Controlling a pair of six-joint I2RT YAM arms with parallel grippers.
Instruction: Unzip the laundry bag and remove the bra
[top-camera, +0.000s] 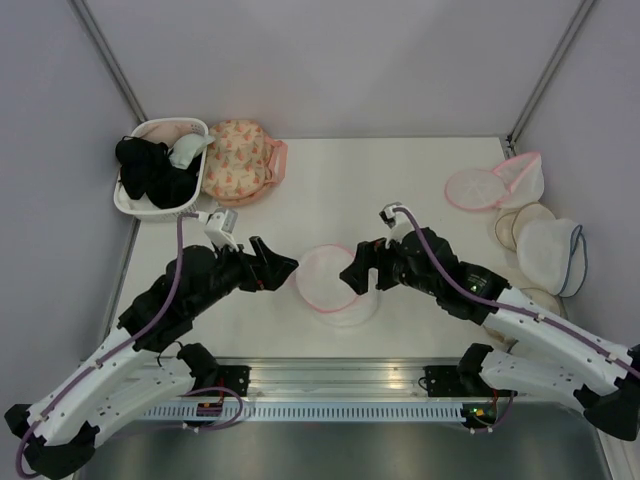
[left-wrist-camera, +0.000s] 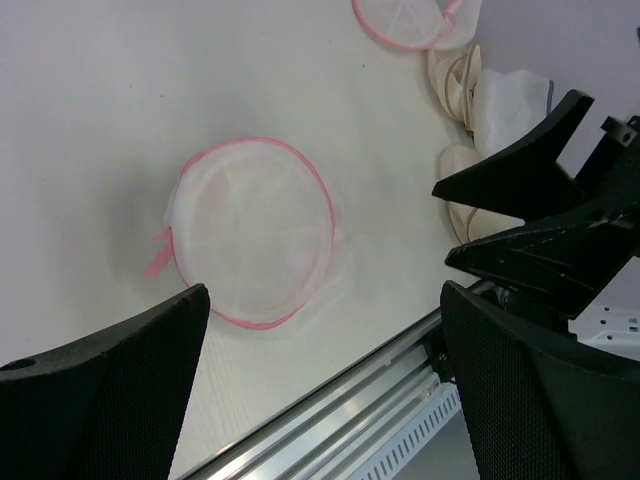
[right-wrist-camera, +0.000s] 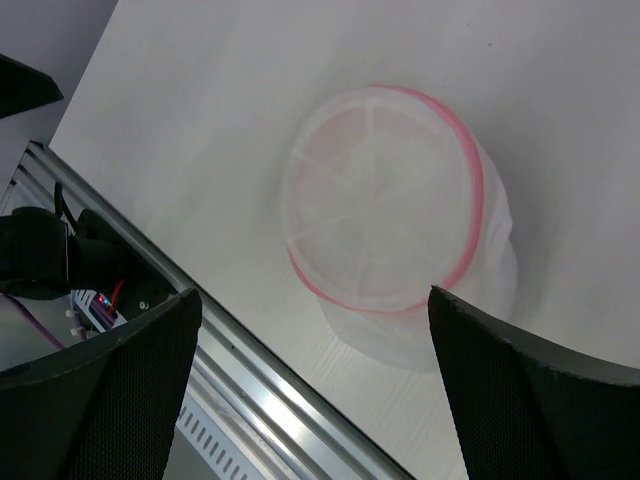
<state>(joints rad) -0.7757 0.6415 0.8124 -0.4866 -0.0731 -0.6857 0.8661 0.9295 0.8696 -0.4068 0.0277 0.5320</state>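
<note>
We see a white table (top-camera: 400, 190) with both black-and-white arms reaching inward from its near edge. At the far left corner sits a white slotted plastic basket (top-camera: 133, 200) holding black garments (top-camera: 150, 172) and a small pale item (top-camera: 187, 150). Just beside it lies a peach floral-print bag (top-camera: 238, 160). Along the right edge rests a white blue-trimmed bag (top-camera: 552, 255) with cream round pads (top-camera: 512, 228) next to it.

The round translucent white mesh laundry bag with pink rim (top-camera: 325, 280) lies flat at the table's middle, near the front edge and between the two grippers. A similar pink-rimmed mesh pouch (top-camera: 478, 187) lies well apart at the far right.

The left gripper (top-camera: 283, 266) hangs just beside the laundry bag's left rim with its jaws spread wide. The right gripper (top-camera: 353, 276) hangs over the right rim, also spread wide, and neither holds anything.

A short pink tab (left-wrist-camera: 158, 255) sticks out from the rim. We cannot make out the bra through the mesh.
</note>
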